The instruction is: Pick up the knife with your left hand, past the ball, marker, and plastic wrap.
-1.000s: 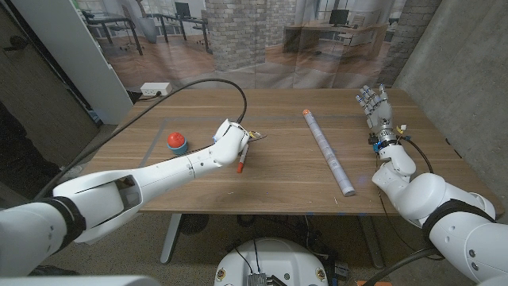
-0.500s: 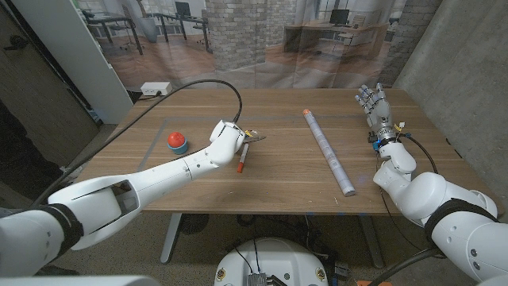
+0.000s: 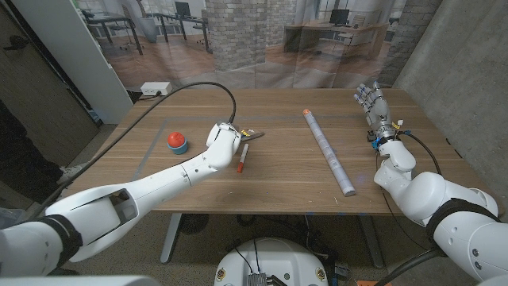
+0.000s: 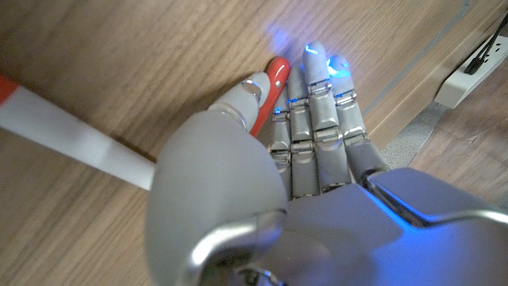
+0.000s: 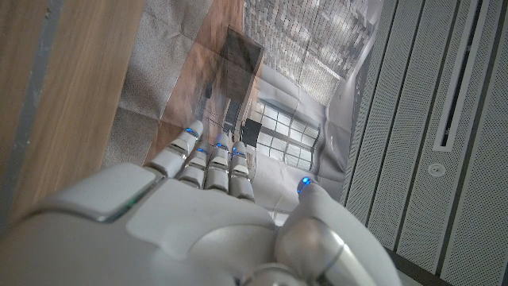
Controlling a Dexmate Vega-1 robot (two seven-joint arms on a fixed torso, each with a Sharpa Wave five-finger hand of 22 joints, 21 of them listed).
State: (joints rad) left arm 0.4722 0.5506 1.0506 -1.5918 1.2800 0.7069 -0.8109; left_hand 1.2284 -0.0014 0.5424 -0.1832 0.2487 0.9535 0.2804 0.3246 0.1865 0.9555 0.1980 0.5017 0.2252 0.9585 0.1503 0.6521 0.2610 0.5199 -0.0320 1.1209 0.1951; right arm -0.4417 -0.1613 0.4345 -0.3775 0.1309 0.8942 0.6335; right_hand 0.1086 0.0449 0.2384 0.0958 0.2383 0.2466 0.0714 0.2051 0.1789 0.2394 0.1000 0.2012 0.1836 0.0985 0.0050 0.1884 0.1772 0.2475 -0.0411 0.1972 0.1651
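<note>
Nearest along the counter, the left arm reaches in from the bottom corner and ends in the left hand near the counter's middle, lowered over the knife. In the left wrist view that hand's fingers lie straight and close side by side, tips down on the wood, with a red-orange part of the knife showing between the thumb and the fingers; whether they actually pinch it I cannot tell. The marker, white with a red-orange cap, lies just beside the hand on its right side, slanting toward the near edge. The red ball, resting in a blue cup, sits left of the hand, a little apart. The plastic wrap, a long roll, lies diagonally on the right half of the counter, well apart from the knife. Farther right, the right hand is held about level near the counter's right edge, its fingers extended and close together, holding nothing. A power strip lies beyond the far left corner
</note>
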